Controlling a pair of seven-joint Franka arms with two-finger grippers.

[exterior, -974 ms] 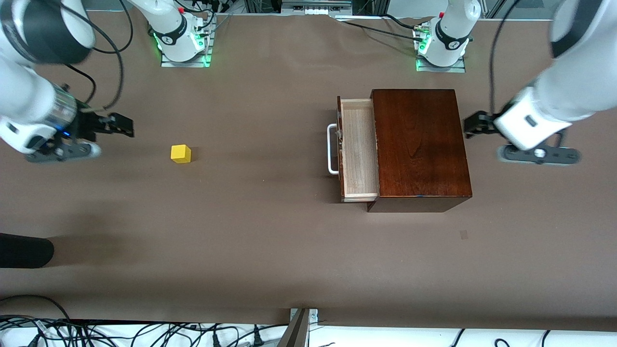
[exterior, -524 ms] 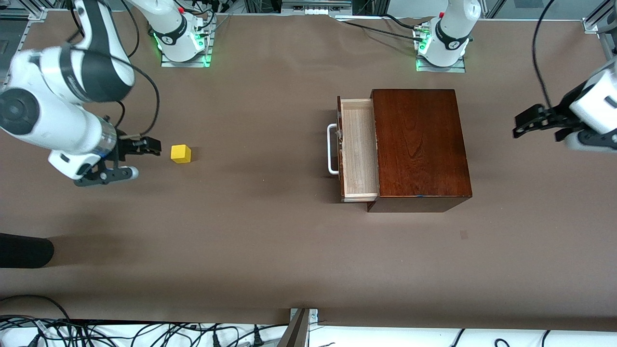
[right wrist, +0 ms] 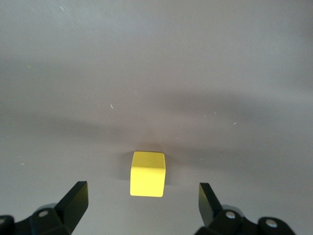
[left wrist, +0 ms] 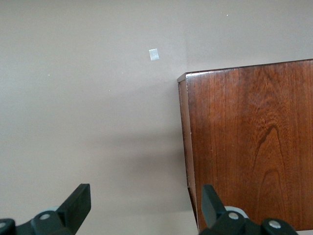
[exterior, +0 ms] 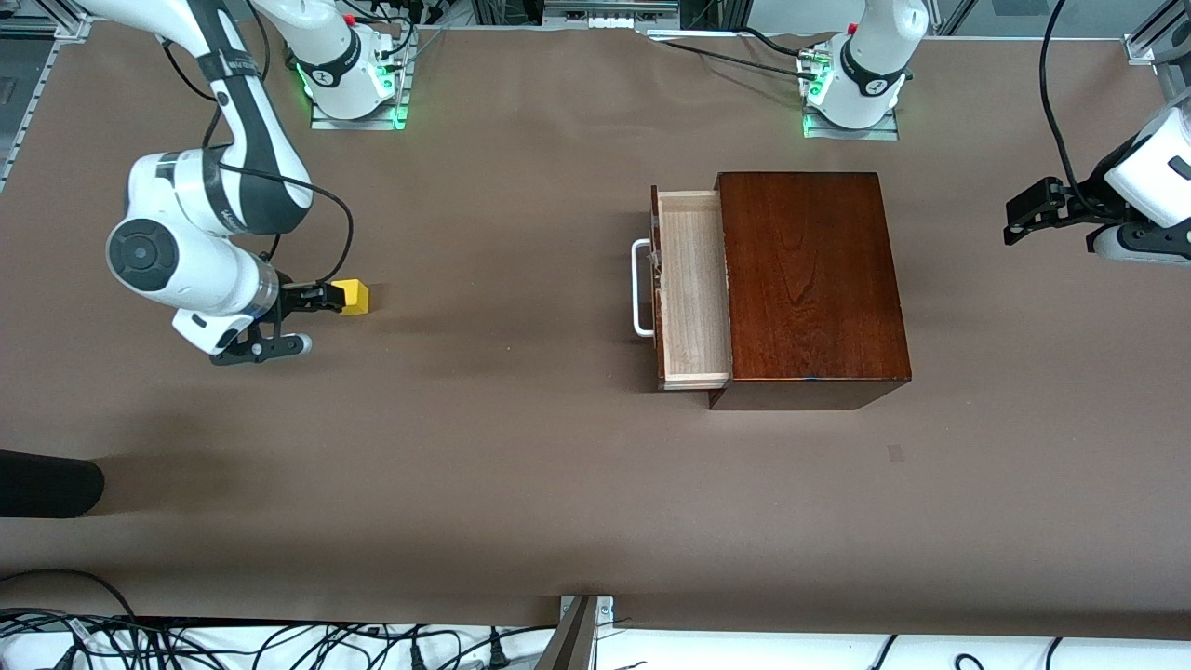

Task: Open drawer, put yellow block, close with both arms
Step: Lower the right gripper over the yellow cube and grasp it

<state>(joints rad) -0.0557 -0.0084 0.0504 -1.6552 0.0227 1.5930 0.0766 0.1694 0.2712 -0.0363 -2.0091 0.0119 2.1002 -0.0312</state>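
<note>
The drawer (exterior: pixel 693 288) of the dark wooden box (exterior: pixel 809 279) stands pulled out, its pale inside empty, its white handle (exterior: pixel 640 287) facing the right arm's end of the table. The yellow block (exterior: pixel 354 297) sits on the table toward the right arm's end. My right gripper (exterior: pixel 321 298) is still well above the table and open. In the right wrist view the block (right wrist: pixel 147 174) lies centred just ahead of the right gripper (right wrist: pixel 142 200). My left gripper (exterior: pixel 1023 219) hangs open and empty over the table at the left arm's end, apart from the box (left wrist: pixel 249 142); the left wrist view shows the gripper (left wrist: pixel 145 198).
A small pale mark (exterior: pixel 895 453) lies on the brown table nearer the front camera than the box; it also shows in the left wrist view (left wrist: pixel 154 54). A dark object (exterior: pixel 46 484) juts in at the right arm's end. Cables (exterior: pixel 279 647) run along the front edge.
My right gripper has come down and moved toward the yellow block, but has not reached it yet. My left gripper has drawn away from the box toward the left arm's end of the table.
</note>
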